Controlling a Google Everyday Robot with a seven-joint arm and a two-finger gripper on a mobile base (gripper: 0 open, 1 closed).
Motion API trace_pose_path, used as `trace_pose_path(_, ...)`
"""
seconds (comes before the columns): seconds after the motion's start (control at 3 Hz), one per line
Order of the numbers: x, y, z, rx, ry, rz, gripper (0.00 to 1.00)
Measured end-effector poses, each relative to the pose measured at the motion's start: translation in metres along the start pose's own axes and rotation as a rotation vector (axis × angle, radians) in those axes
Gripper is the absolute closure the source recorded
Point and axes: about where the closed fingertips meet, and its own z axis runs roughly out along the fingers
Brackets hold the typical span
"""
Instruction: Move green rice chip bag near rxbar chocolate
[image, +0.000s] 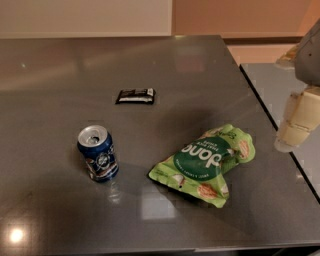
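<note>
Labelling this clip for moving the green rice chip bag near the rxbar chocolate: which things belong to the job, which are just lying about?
Job: green rice chip bag, front right; rxbar chocolate, farther back; gripper, at the right edge, apart from the bag.
Lying about: blue soda can, upright, left of the bag.

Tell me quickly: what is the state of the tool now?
Tool: at the right edge, apart from the crinkled light-green snack bag; open.
</note>
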Motion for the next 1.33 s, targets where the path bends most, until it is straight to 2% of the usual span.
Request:
trace_pose_path(0.33, 0.0, 0.0, 0.0, 0.0, 0.0, 0.0, 0.0)
trace_pose_path(0.67, -0.007, -0.004, 0.012, -0.029, -0.004, -0.044, 0.0)
trace_pose_path(1.0, -0.017, -0.006, 0.036, -0.077, -0.026, -0.134, 0.0)
trace_pose_path(1.33, -0.026, -0.001, 0.061, -0.126, -0.057, -0.252, 0.0)
